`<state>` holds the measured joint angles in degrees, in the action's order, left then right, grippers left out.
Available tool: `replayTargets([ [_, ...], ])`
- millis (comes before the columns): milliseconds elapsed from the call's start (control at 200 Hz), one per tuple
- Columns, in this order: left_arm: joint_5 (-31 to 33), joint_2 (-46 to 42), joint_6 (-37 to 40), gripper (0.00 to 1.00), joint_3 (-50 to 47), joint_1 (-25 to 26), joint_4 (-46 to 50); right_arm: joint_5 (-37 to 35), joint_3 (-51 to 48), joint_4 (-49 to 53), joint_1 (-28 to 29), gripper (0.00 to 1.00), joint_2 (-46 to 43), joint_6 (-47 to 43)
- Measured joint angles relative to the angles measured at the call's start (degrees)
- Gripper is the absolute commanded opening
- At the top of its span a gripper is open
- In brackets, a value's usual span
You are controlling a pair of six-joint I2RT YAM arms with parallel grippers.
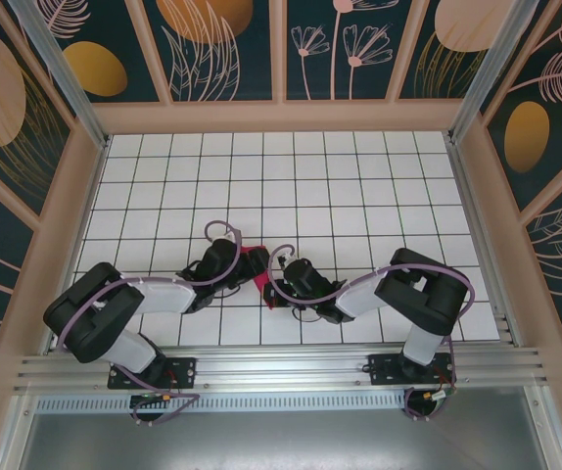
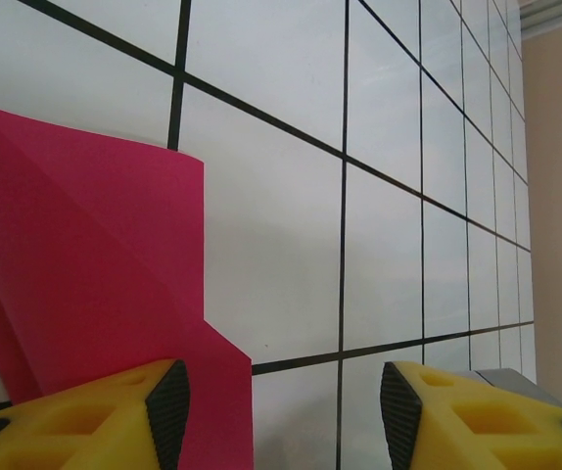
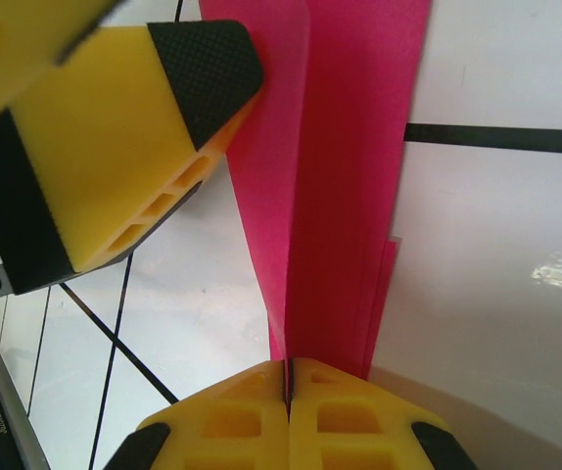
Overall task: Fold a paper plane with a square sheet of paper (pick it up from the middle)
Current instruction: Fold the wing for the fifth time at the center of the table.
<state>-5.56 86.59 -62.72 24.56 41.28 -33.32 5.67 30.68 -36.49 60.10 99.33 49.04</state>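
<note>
While the right jaws pinch the creased pink paper over the bench between the arms, the left jaws stand parted beside it; closing off-line might crumple its folds.

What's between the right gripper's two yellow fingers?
The folded pink paper, pinched tight by the shut right gripper. The right wrist view shows it.
</note>
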Motion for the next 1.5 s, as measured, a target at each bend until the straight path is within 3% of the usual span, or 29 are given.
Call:
replayTargets([
  [105,0.0,1.8,0.3,0.56,0.7,0.0,0.0,0.0,0.0,0.0,0.0,0.03,0.0,0.0],
  [455,0.7,3.5,0.1,0.54,0.8,0.0,0.5,0.6,1.9,4.0,0.1,0.25,-1.1,0.0],
  [781,0.5,3.5,0.2,0.54,0.9,0.0,0.5,1.4,2.0,11.7,0.1,0.27,-6.1,0.4],
  [1106,0.2,3.5,0.4,0.54,0.9,0.0,0.6,3.5,1.6,11.9,-0.8,0.21,-8.7,1.1],
  [1181,0.1,3.5,0.4,0.54,0.9,0.0,0.6,3.9,1.6,11.8,-0.8,0.10,-8.2,1.5],
  [1501,0.0,3.5,0.6,0.54,1.0,0.0,0.8,5.4,0.3,9.4,-0.9,0.01,-4.8,2.9],
])
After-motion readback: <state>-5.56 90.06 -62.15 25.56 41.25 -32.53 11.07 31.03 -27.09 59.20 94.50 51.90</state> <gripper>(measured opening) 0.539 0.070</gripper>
